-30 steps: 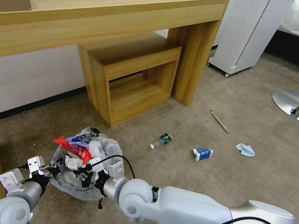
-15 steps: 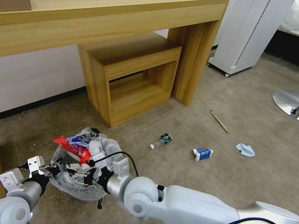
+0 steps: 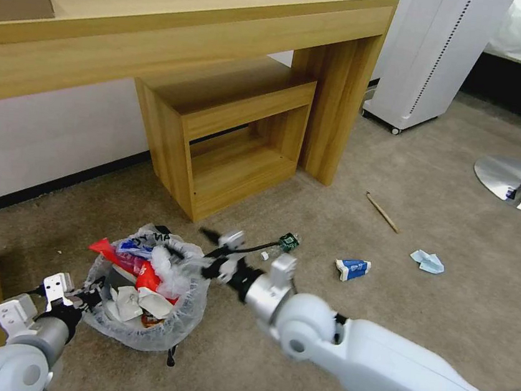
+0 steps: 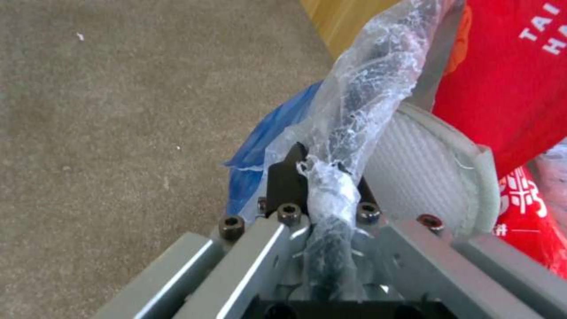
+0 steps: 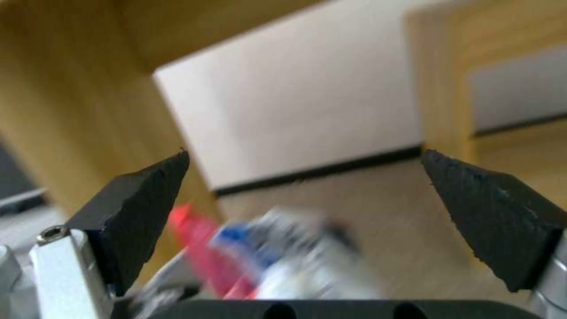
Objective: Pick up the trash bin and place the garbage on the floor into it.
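The trash bin [image 3: 187, 313], black with a crinkly white bag, stands on the beige floor [image 3: 461, 306] at lower left. It holds a red bag [image 3: 139, 266], crumpled paper and a white slipper [image 4: 425, 177]. My left gripper [image 3: 82, 297] is shut on the bin's bag-covered rim [image 4: 343, 133]. Just right of the bin and above it, my right gripper [image 3: 210, 252] is open and holds nothing; its fingertips [image 5: 148, 195] are spread wide. Garbage on the carpet: a green-labelled bottle [image 3: 289, 243] just past the right gripper, a blue-white carton [image 3: 352, 269], a blue mask [image 3: 427, 261] and a wooden stick [image 3: 382, 212].
A long wooden desk [image 3: 186, 17] with a low wooden shelf unit [image 3: 229, 135] under it stands behind the bin. A white appliance on wheels [image 3: 433, 52] is at the back right. A round metal chair base [image 3: 513, 180] sits at far right.
My right gripper has lifted out of the bin and swung right, toward the bottle. More crumpled paper now lies in the bin. The left gripper keeps its hold on the rim.
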Motion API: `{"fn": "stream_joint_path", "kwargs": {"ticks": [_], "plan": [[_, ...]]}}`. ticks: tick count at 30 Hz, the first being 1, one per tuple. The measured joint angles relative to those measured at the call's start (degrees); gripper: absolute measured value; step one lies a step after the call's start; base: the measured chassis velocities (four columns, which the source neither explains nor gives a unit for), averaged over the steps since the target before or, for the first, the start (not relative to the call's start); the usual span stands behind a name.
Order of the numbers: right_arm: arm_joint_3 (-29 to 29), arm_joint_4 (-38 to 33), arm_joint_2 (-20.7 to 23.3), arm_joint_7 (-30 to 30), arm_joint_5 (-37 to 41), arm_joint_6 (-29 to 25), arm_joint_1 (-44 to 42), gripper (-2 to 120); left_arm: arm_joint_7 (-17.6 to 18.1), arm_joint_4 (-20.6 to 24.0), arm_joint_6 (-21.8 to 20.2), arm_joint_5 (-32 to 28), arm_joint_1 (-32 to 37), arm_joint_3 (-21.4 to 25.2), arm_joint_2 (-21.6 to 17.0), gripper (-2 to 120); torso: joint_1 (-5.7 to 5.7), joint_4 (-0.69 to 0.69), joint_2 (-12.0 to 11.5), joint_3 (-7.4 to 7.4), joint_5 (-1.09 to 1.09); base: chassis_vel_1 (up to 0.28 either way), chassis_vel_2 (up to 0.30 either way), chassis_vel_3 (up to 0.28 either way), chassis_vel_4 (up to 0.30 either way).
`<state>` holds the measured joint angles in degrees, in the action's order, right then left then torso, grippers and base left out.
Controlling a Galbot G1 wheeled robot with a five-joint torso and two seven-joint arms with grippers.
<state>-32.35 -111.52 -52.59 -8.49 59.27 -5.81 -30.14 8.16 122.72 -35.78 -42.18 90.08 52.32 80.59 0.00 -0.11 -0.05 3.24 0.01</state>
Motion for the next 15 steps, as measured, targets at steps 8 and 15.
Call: {"fn": "stream_joint_path", "kwargs": {"ticks": [8, 15], "plan": [[21.3, -2.0, 0.6, -1.3, -3.2, 0.4, -9.0, 100, 0.1, 0.8, -0.2, 0.0, 0.1, 0.0, 0.2, 1, 0.00, -0.01, 0.0, -0.01, 0.00, 0.000, 0.000, 0.000, 0.000], [37.8, -4.0, 0.6, -2.2, -6.6, 1.5, -21.2, 100, 0.1, 1.0, -0.3, 0.0, 0.1, -0.2, 0.1, 1, 0.00, -0.02, 0.0, 0.00, 0.00, 0.000, 0.000, 0.000, 0.000]]}}
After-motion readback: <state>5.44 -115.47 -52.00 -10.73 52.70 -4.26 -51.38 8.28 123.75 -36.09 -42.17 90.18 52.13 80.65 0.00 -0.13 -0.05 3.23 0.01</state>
